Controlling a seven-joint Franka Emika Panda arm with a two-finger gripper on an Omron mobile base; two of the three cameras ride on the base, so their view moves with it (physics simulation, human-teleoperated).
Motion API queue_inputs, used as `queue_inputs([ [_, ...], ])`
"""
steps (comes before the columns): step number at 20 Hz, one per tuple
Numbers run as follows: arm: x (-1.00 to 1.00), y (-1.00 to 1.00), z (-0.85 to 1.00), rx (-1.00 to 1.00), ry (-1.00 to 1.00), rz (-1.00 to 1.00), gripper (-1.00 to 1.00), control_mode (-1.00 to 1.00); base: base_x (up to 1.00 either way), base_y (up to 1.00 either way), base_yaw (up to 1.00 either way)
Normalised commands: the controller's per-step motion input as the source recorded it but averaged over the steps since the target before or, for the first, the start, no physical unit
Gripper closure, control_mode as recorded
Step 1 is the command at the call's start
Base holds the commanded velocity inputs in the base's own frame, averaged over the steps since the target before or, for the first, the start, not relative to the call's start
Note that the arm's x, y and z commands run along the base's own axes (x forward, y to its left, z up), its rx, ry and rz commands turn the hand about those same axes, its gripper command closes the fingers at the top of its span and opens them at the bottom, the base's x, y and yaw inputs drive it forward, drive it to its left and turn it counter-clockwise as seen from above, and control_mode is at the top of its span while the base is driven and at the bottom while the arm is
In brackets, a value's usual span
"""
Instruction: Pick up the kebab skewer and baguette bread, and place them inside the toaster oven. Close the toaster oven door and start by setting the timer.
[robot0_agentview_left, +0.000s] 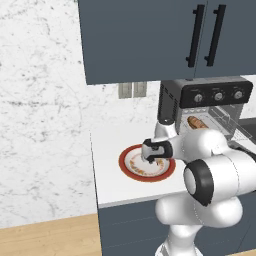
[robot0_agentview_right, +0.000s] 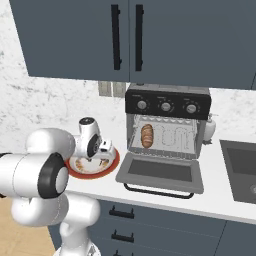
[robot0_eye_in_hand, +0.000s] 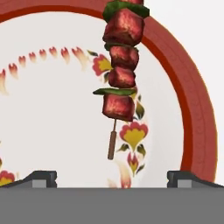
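The kebab skewer (robot0_eye_in_hand: 121, 65), red-brown chunks with green bits on a thin stick, lies on a white plate with a red rim (robot0_eye_in_hand: 197, 109). My gripper (robot0_eye_in_hand: 113, 178) hangs open just above the plate, its fingertips (robot0_eye_in_hand: 41, 177) wide apart and the stick's bare end between them, nothing held. From the base views the gripper (robot0_agentview_left: 151, 159) points down over the plate (robot0_agentview_left: 131, 172), left of the toaster oven (robot0_agentview_right: 167, 105). The toaster oven door (robot0_agentview_right: 160, 172) lies folded down open. The baguette bread (robot0_agentview_right: 146, 136) rests on the rack inside the oven, toward its left.
Blue-grey cabinets (robot0_agentview_right: 125, 35) hang above the counter. A sink (robot0_agentview_right: 240, 170) lies right of the oven and a white jug (robot0_agentview_right: 209, 127) stands behind its right side. The open door reaches nearly to the counter's front edge (robot0_agentview_right: 165, 202).
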Motion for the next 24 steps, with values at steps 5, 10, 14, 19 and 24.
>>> queue_inputs([
  [5,0.16,0.0,-0.07,0.02,0.0,0.0,-1.0,-1.0,0.0,0.0,0.0],
  [10,0.13,0.0,-0.12,0.0,0.0,0.0,-1.0,-1.0,0.0,0.0,0.0],
  [14,0.15,0.0,-0.13,0.0,0.0,0.0,-1.0,-1.0,0.0,0.0,0.0],
  [19,0.11,0.0,-0.06,0.0,0.0,0.0,-1.0,-1.0,0.0,0.0,0.0],
  [24,0.07,0.0,-0.03,0.0,0.0,0.0,-1.0,-1.0,0.0,0.0,0.0],
])
